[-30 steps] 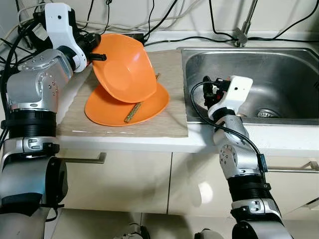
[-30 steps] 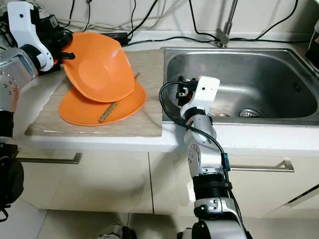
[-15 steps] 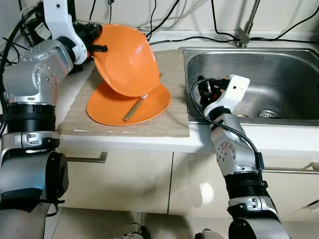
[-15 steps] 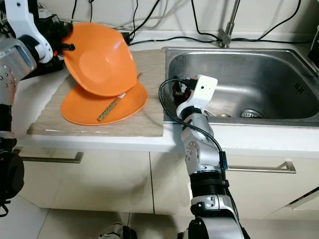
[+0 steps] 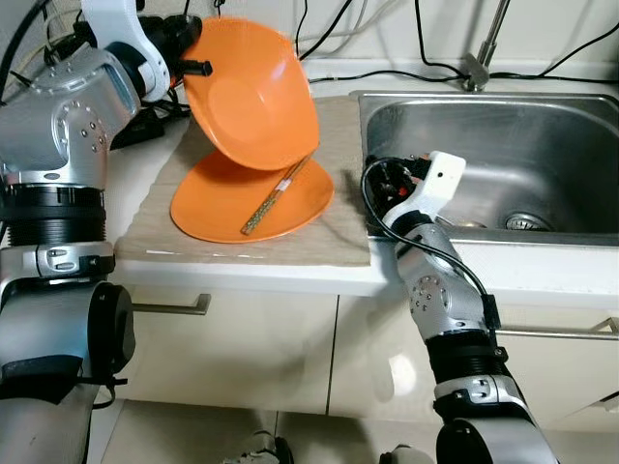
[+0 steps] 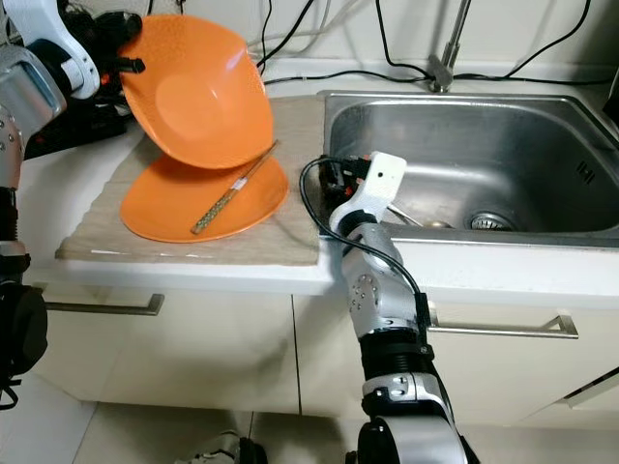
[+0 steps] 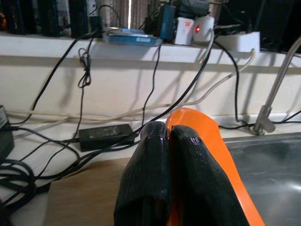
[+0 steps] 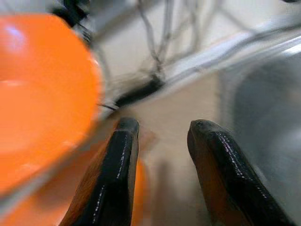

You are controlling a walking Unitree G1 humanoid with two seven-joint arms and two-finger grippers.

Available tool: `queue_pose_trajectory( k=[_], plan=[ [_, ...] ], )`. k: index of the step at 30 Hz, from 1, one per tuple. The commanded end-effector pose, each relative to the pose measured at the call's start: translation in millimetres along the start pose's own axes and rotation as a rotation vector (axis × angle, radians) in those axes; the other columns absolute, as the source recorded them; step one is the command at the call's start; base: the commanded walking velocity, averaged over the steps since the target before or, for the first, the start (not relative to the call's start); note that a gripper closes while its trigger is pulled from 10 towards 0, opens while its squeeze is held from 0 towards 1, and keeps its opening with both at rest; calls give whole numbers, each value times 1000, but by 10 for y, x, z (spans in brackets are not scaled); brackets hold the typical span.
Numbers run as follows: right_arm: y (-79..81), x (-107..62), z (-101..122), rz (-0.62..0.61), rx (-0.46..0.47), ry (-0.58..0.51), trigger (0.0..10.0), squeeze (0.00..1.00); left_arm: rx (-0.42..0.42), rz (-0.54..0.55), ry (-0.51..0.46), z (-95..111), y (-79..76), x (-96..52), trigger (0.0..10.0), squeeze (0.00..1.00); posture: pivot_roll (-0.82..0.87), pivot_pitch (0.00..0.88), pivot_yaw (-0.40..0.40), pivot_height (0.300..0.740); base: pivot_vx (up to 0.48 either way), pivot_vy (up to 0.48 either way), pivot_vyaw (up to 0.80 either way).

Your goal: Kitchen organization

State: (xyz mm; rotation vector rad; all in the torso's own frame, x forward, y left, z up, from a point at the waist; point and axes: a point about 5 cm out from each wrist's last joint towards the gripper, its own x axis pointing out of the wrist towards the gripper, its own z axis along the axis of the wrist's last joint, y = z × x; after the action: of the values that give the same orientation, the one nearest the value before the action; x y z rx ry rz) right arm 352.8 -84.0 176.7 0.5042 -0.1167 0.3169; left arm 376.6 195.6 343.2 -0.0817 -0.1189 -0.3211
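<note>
Left end effector (image 7: 167, 136) pinches the tilted orange bowl (image 5: 253, 92) above an orange plate (image 5: 222, 198); right end effector (image 8: 160, 136) gapes wide.

At about ten o'clock, the left gripper (image 6: 124, 60) is clamping the rim of a deep orange plastic bowl (image 6: 198, 92), holding it tilted on edge above a flat orange plate (image 6: 164, 205) that is lying on a beige woven mat (image 6: 290, 227). A thin patterned chopstick (image 6: 235, 187) is leaning across the plate's right half, its upper end against the bowl. At three o'clock a stainless steel sink (image 6: 503, 135) is sitting in the white counter, and the right gripper (image 6: 334, 174) is hovering at its left rim, near centre.
</note>
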Motion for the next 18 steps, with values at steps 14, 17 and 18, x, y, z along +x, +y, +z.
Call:
queue_pose_trajectory(
  k=[14, 17, 18],
  plan=[
    [211, 125, 232, 109, 158, -61, 10000, 0, 12, -50, -93, 319, -151, -29, 0, 0, -41, 0, 92, 707, 0, 0, 0],
    [216, 139, 229, 109, 189, -58, 10000, 0, 12, -56, -97, 343, -169, -29, 0, 0, -40, 0, 94, 707, 0, 0, 0],
    [224, 147, 219, 115, 208, -52, 10000, 0, 10, -64, -102, 361, -191, -31, 0, 0, -39, 0, 95, 707, 0, 0, 0]
  ],
)
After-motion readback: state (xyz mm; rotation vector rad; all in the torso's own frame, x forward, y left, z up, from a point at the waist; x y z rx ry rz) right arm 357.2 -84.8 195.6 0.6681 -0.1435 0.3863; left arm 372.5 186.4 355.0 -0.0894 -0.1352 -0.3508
